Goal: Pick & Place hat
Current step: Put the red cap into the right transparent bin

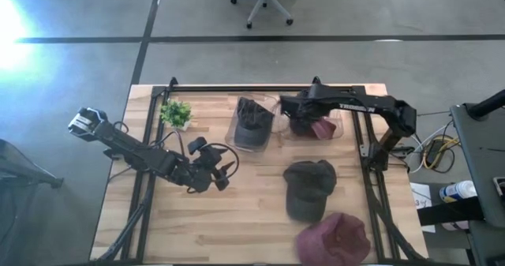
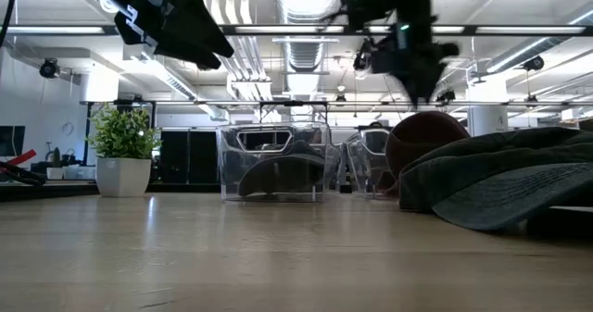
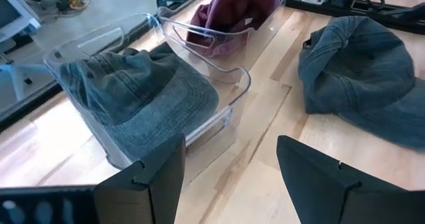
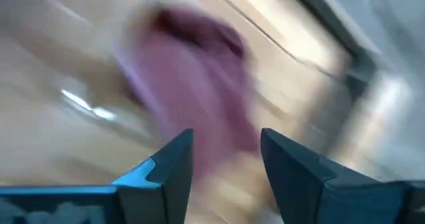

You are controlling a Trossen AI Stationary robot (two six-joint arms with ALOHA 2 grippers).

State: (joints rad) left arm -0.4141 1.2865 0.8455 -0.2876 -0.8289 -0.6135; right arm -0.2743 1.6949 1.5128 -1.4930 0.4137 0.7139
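matt cloth hats (image 3: 358, 71), glossy clear plastic bins (image 3: 212, 127), smooth wooden table (image 1: 252, 219).

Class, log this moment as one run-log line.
right gripper: open above maroon hat in right clear bin | left gripper: open, waiting mid-table | grey hat, second maroon hat: on table

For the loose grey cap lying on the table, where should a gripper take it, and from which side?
Probably the grey cap by its soft crown, from straight above: it lies slumped on the open table, clear of both bins, and its brim lies too low to catch.
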